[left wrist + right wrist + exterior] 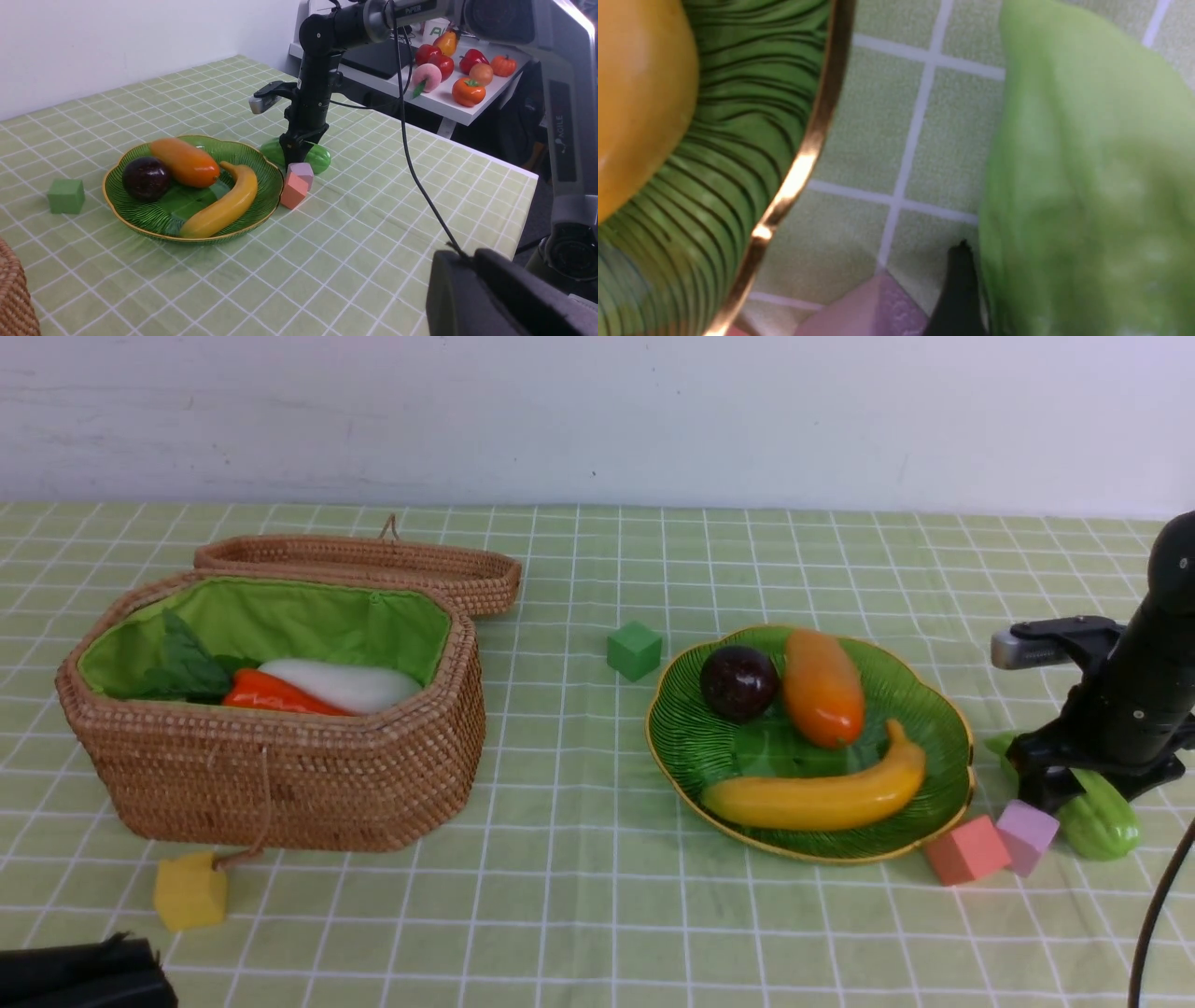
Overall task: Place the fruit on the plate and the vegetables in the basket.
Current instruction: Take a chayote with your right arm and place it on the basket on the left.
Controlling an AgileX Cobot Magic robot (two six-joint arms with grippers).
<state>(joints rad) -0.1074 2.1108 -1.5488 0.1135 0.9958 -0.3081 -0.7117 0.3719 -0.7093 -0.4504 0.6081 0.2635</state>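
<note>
The light-green gourd (pixel 1102 817) lies on the table right of the green plate (pixel 691 747). My right gripper (pixel 1074 798) is down over it with open jaws straddling it; one black finger (pixel 959 289) sits just beside the gourd (pixel 1087 186), the other is hidden. The plate holds the mangosteen (pixel 738 682), mango (pixel 822 688) and banana (pixel 822 793). The wicker basket (pixel 280 775), lid open, holds the radish (pixel 341 684) and carrot (pixel 275 693). The eggplant is out of view. My left gripper (pixel 469 254) is shut and empty, well above the table at the near left (pixel 84 971).
A coral cube (pixel 966 849) and a lilac cube (pixel 1025 835) sit right by the gourd and the plate's rim. A green cube (pixel 635 650) lies behind the plate, a yellow cube (pixel 189 891) in front of the basket. A side shelf (pixel 486 100) holds other toy produce.
</note>
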